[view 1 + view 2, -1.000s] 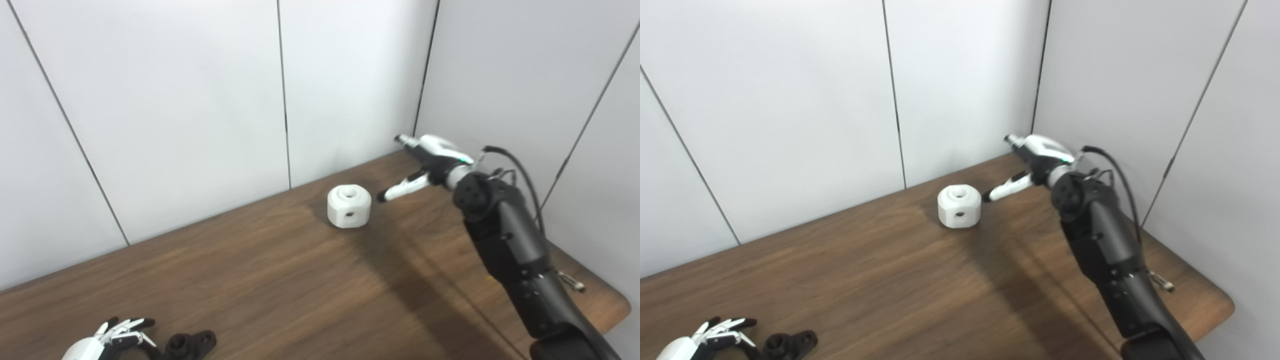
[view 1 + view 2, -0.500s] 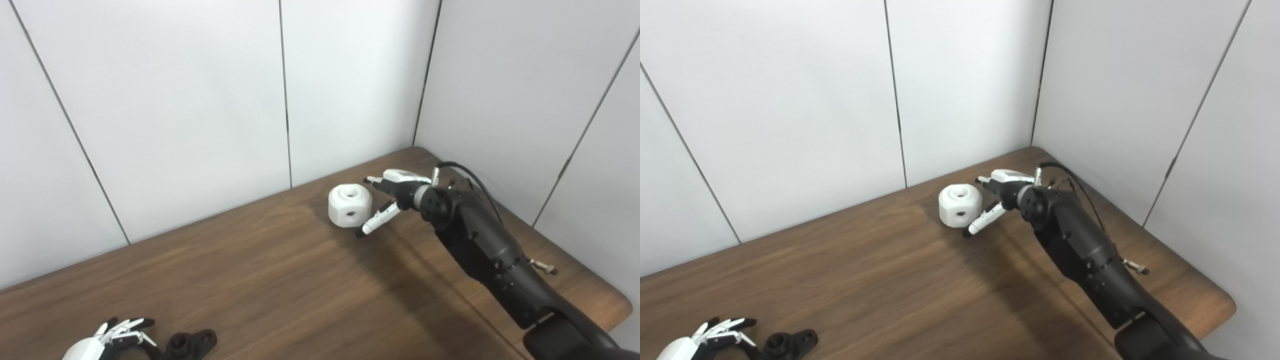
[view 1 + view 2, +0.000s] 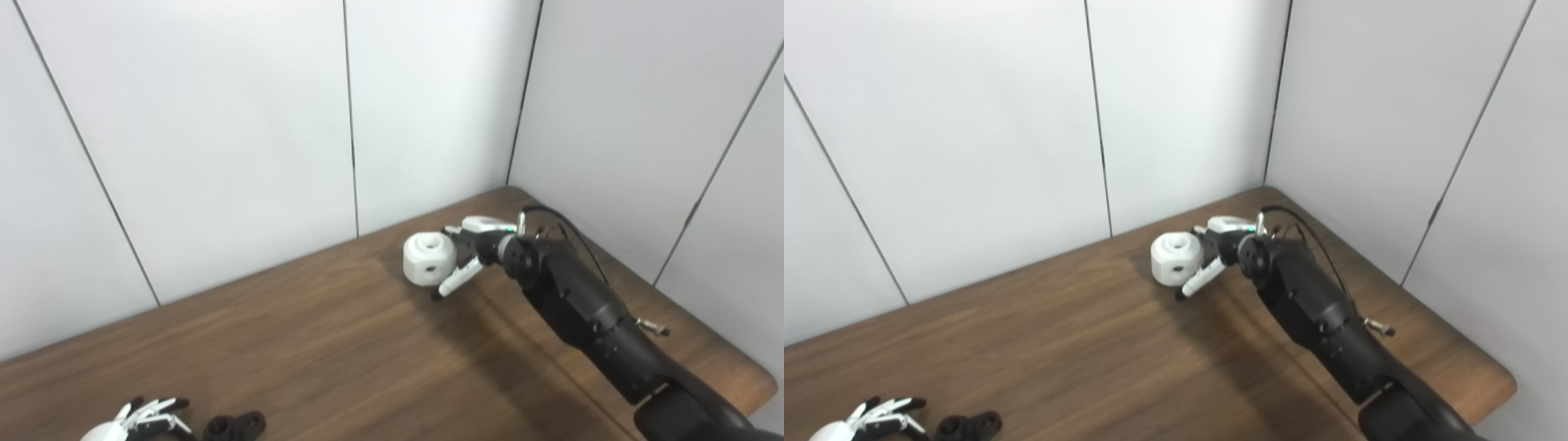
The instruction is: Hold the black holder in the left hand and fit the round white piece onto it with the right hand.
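Risk sits mainly with the right hand: its fingers flank the round white piece at the far side of the wooden surface, the thumb reaching along the near side, but whether they actually grip cannot be told. A loose pinch on so blocky a part could let it tip or skid toward the wall. The left hand, fingers curled, has hold of the black holder at the near edge. No brand, label or writing is legible anywhere.
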`<state>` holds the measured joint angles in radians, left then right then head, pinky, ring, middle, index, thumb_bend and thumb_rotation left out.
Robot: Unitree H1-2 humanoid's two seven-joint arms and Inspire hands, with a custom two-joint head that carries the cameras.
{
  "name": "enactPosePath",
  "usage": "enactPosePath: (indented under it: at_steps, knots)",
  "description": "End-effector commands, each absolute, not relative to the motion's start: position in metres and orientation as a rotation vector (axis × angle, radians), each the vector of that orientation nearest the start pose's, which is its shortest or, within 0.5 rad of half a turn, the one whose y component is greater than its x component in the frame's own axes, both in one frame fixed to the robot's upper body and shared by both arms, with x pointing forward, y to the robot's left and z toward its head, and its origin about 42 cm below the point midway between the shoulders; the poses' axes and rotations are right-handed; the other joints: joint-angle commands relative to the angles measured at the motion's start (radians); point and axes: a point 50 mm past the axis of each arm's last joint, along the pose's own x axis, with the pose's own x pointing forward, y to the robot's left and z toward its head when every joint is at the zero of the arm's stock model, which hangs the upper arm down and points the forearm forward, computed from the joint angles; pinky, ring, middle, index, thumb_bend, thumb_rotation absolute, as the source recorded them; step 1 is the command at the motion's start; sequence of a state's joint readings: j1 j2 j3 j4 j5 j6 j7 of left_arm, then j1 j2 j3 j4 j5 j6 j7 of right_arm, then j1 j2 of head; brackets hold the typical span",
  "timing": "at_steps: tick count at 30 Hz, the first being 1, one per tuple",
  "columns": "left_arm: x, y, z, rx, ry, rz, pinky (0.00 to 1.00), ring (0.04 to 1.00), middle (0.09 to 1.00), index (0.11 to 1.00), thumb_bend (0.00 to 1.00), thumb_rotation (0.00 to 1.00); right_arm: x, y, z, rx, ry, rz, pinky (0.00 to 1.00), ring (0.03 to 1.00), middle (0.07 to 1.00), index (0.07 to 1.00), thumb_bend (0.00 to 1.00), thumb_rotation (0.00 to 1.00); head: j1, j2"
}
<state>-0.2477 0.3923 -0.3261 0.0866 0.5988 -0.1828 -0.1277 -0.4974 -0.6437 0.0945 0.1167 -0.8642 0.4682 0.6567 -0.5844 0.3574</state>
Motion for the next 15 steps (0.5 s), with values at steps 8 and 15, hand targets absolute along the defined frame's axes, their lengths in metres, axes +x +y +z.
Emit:
enactPosePath:
  at_steps: [8,15]
  knots:
    - [0.338,0.232,0.132,1.078,-0.261,-0.547,1.0,0.877,0.845,0.48,0.51,0.04,0.432,-0.403,0.301,-1.377,0.347,-0.082,0.93,1.0,1.0,1.0,1.0,0.61,0.001,-0.006]
    - [0.339,0.231,0.13,1.082,-0.25,-0.554,1.0,0.879,0.85,0.48,0.51,0.04,0.438,-0.406,0.313,-1.374,0.329,-0.12,0.88,1.0,1.0,1.0,1.0,0.58,0.008,-0.013]
